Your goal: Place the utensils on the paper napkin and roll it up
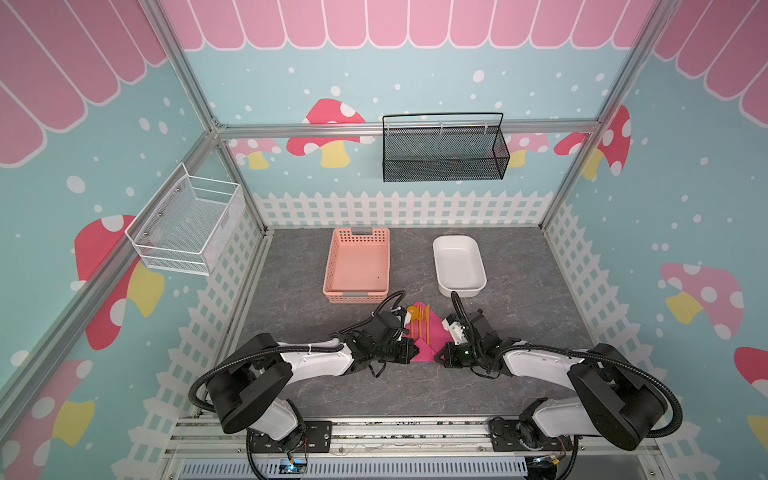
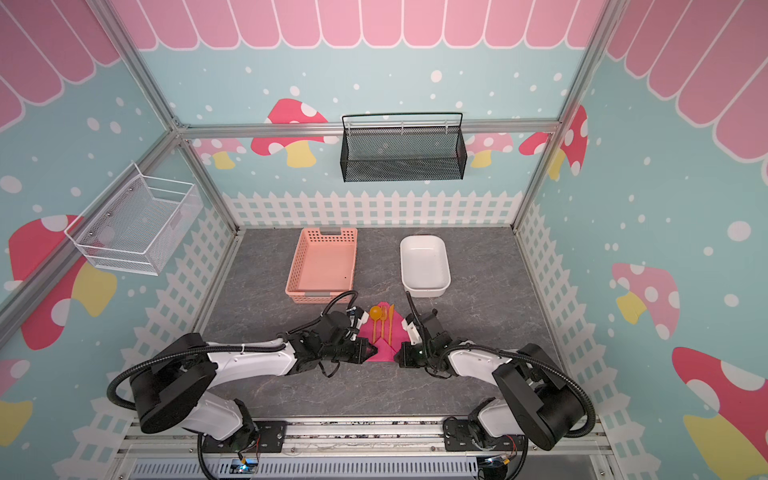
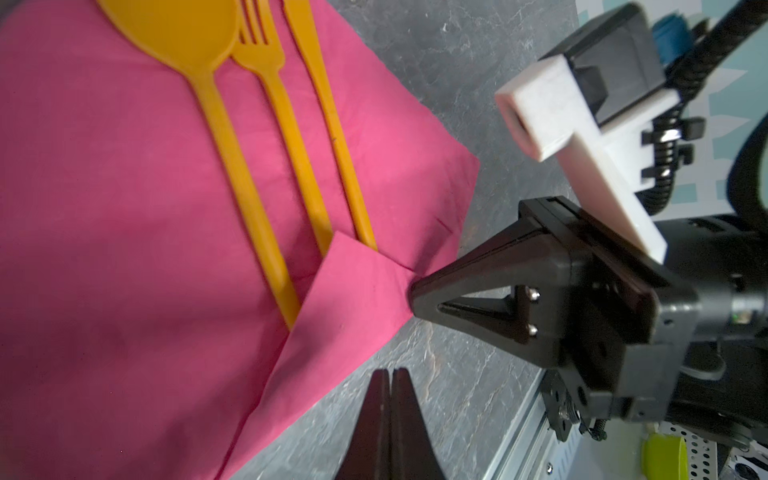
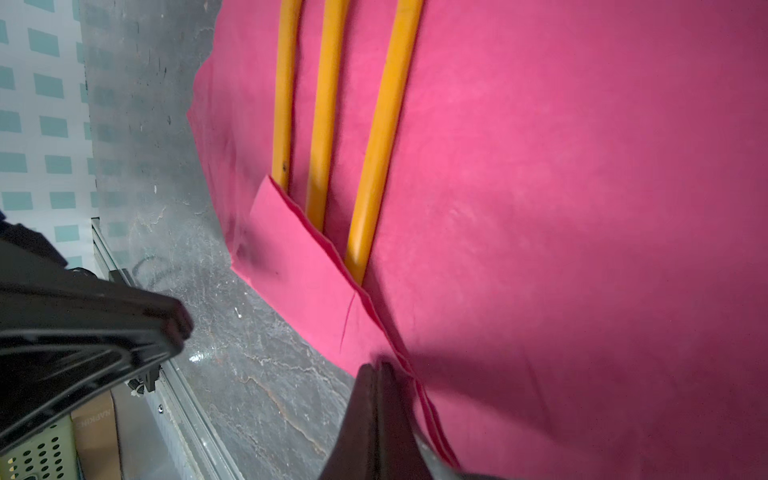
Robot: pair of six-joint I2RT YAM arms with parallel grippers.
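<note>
The paper napkin (image 1: 434,330) lies as a diamond on the grey table (image 1: 332,386), at lower centre in both top views, between the two arms. The utensils (image 1: 420,320) rest side by side on it: spoon (image 3: 232,166), fork (image 3: 291,137) and straight piece (image 3: 332,124). Their handle ends are tucked under a folded-up corner flap (image 3: 353,299). The left gripper (image 3: 385,386) is closed on nothing, over bare table just beside the napkin's edge. The right gripper (image 3: 415,291) is closed too, its tip touching the flap's fold; whether it pinches paper cannot be told. The sheet looks thin, soft and light, likely to crease or tear if dragged, and the slick, stiff cutlery will probably slide. The best hold seems to be a side corner, pinched lightly and rolled over the handles.
</note>
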